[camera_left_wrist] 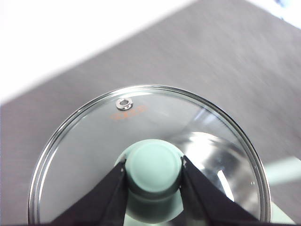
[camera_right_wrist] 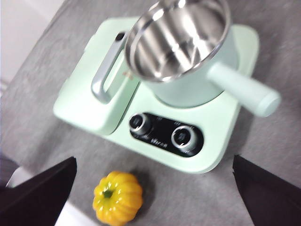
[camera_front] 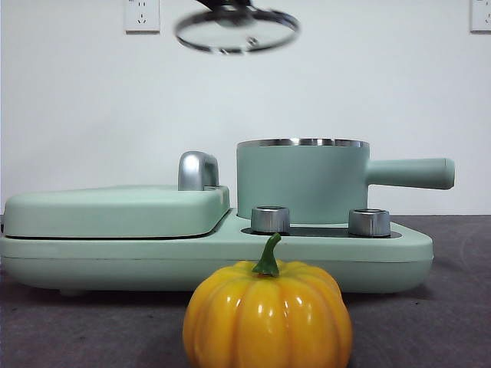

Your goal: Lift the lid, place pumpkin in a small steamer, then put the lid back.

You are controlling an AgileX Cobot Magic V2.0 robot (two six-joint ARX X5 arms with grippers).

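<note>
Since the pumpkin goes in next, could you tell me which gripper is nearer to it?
Right. The right gripper hangs open above the pumpkin, which lies between its jaws in its wrist view. The left gripper holds the lid high, off to the side.

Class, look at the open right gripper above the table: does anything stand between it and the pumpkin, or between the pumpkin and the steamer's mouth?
Nothing visible does. The pumpkin sits alone on the table before the right gripper. The steamer is open and empty; the left gripper holds the lid high above.
</note>
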